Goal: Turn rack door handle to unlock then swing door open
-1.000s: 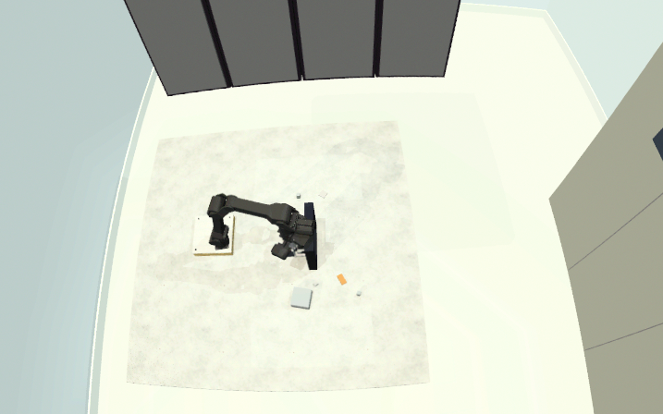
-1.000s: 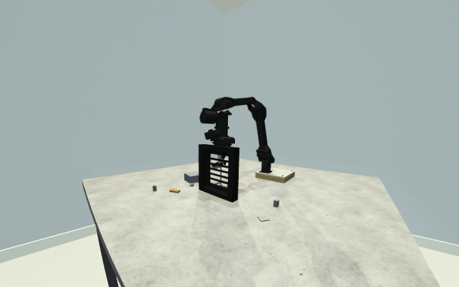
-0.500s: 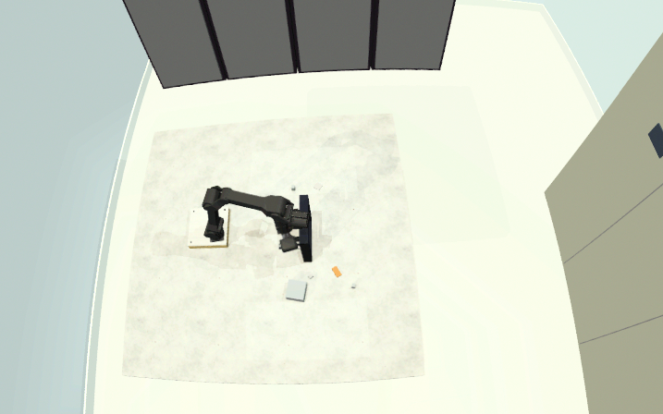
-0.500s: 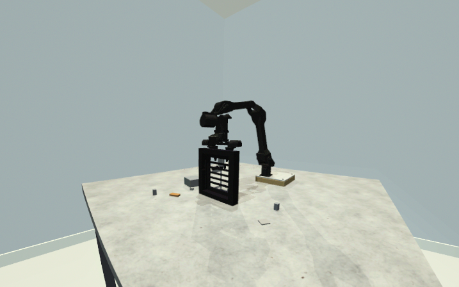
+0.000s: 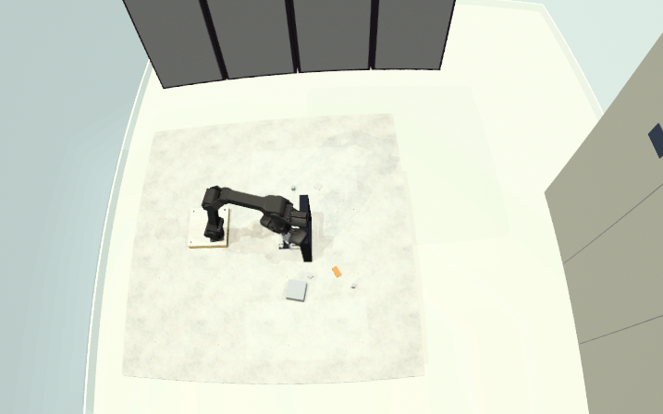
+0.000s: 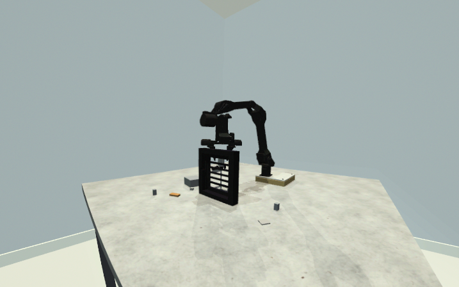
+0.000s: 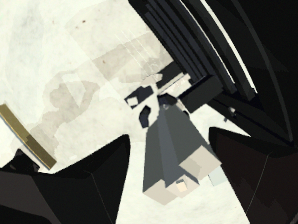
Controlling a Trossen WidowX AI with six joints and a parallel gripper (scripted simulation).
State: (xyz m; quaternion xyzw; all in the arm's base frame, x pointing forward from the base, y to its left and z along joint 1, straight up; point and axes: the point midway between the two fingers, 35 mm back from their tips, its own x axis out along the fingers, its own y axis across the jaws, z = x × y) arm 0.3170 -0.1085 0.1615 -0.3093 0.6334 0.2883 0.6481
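The black rack frame stands upright on the table. Its slatted door looks closed in the frame. The grey upright handle is on the arm's side of the door, seen from above in the wrist view. My gripper points down over that side, just behind the frame's top in the exterior view. It is open, with one finger on each side of the handle. A gap shows on the left; the right finger looks close to the handle's block, and contact cannot be told. The fingertips are hidden in the top view.
A grey box, an orange piece and a small grey block lie on one side of the rack. Another small block and a thin flat piece lie on the other.
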